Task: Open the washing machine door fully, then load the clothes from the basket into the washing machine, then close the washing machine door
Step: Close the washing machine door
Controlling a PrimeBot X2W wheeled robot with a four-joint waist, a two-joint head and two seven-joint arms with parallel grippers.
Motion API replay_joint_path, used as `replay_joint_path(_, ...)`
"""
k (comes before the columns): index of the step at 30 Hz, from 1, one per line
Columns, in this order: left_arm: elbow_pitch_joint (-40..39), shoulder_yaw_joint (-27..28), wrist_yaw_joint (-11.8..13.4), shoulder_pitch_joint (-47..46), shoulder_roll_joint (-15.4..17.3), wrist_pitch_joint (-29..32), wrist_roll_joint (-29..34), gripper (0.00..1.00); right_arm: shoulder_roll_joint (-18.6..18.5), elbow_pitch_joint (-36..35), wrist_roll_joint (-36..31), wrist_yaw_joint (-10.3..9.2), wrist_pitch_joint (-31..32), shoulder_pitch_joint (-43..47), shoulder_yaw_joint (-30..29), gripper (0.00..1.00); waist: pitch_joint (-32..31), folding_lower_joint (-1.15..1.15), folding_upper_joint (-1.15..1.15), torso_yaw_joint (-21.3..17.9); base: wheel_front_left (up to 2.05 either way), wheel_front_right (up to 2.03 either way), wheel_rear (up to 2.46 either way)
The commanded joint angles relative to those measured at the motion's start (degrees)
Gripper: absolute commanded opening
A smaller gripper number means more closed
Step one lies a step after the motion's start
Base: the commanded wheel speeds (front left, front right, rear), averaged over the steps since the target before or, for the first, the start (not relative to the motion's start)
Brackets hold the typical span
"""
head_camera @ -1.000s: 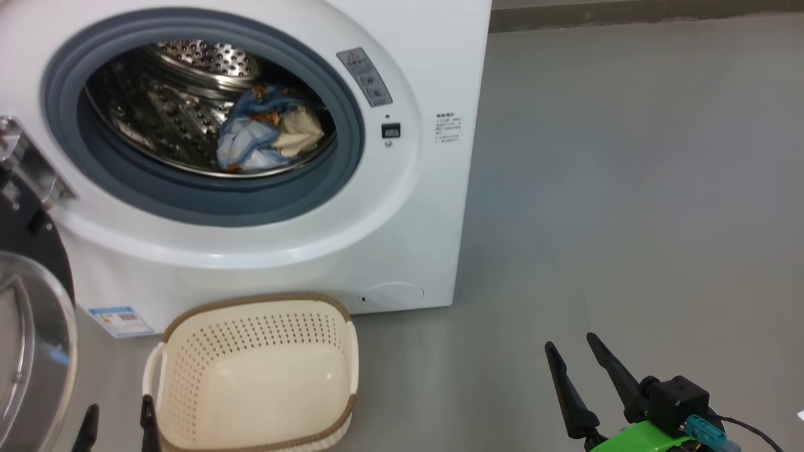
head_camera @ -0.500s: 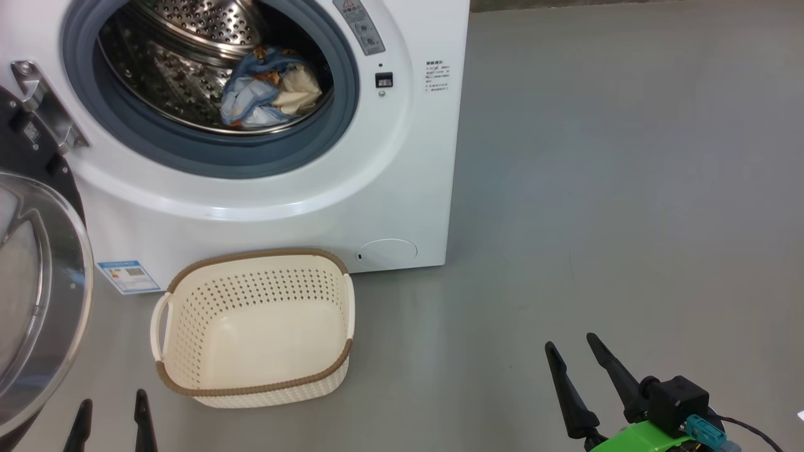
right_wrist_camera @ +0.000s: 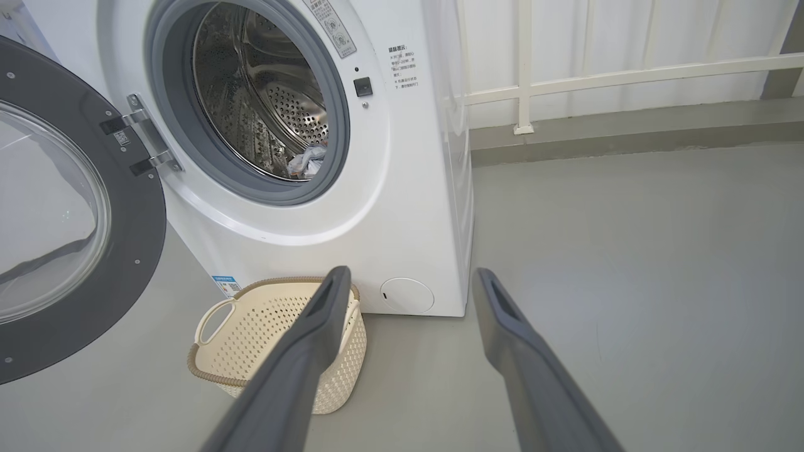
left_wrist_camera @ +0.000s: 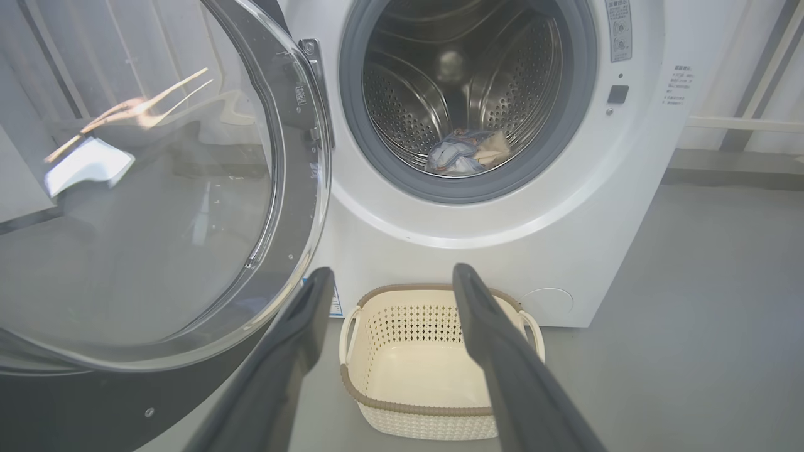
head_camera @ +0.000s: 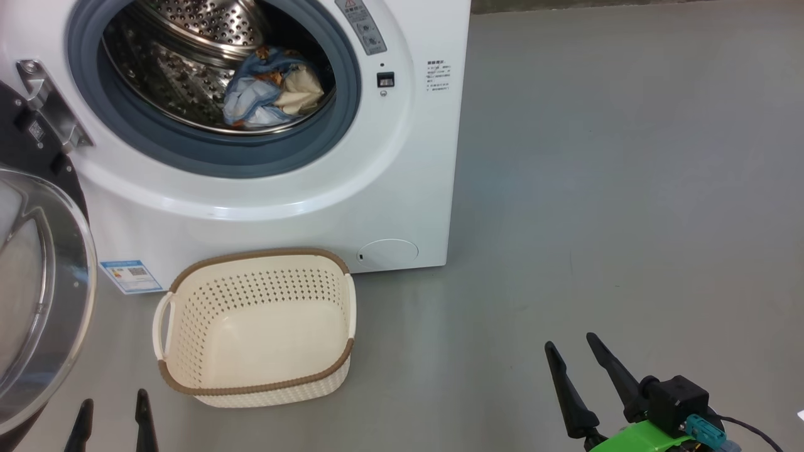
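Door [head_camera: 50,282] of washing machine [head_camera: 402,188] swung wide open at left, clear glass bowl bulging outward, hinge bracket visible at machine's front. Clothes [head_camera: 270,91] bunched low inside steel drum [head_camera: 188,31], blue and cream fabric. Basket [head_camera: 257,256] empty, upright on floor [head_camera: 597,188] just in front of machine, below drum opening. Left fingers [head_camera: 143,424] spread apart, holding nothing, low between door's lower edge and basket. Right fingers [head_camera: 566,392] spread apart, holding nothing, over bare floor well right of basket.
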Motion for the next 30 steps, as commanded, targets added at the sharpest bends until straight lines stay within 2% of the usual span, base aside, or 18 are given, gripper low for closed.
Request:
replay_joint_path(1, -1.67, 1.54, 0.06, -1.86, 0.33, -0.36, -0.10, 1.00, 0.10, -1.32, -0.46, 0.08, -0.28, -1.16, 1.31, 1.00, -0.05, 0.00, 0.00, 0.00, 0.00, 0.00, 0.00)
replay_joint_path(17, -1.96, 0.58, 0.65, -0.76, 0.33, -0.36, -0.83, 1.00, 0.10, -1.12, -0.80, 0.08, -0.28, -0.39, 1.29, 1.00, -1.31, 0.00, 0.00, 1.08, 0.00, 0.00, 0.00)
replay_joint_path(30, -1.86, -0.69, 2.20, -0.84, 0.33, -0.36, -1.74, 1.00, 0.10, -0.77, -1.49, 0.08, -0.28, -0.39, 1.70, 1.00, -1.69, 0.00, 0.00, 7.34, 0.00, 0.00, 0.00)
